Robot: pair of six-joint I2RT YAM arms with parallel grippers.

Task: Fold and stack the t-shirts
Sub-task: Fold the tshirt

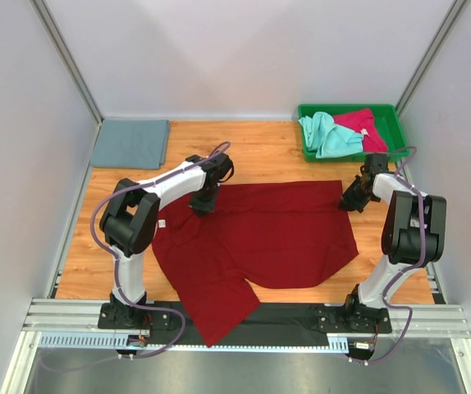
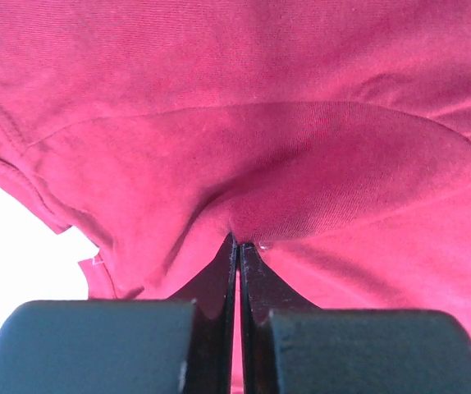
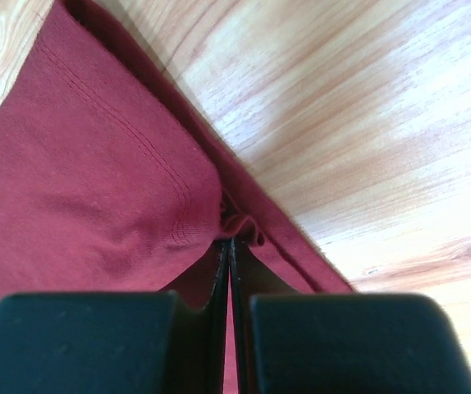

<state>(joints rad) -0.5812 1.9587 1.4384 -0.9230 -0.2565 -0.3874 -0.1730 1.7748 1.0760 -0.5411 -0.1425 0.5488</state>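
Note:
A dark red t-shirt [image 1: 276, 234] lies spread across the middle of the wooden table, one sleeve hanging over the near edge. My left gripper [image 1: 205, 203] is down on its left part, shut, with a pinch of the red cloth [image 2: 260, 123] between the jaws [image 2: 240, 242]. My right gripper [image 1: 352, 201] sits at the shirt's far right corner, shut on the stitched hem [image 3: 80, 180], which bunches at the fingertips [image 3: 230, 240]. A slate grey-blue t-shirt [image 1: 130, 142] lies folded at the back left. Mint green [image 1: 330, 133] and pinkish-red [image 1: 365, 127] t-shirts lie crumpled in the tray.
A green plastic tray [image 1: 391, 111] stands at the back right corner, just behind my right arm. Bare wood [image 3: 342, 107] shows beyond the shirt's right edge. White walls close in the table on three sides. A metal rail [image 1: 244, 316] carries the arm bases along the near edge.

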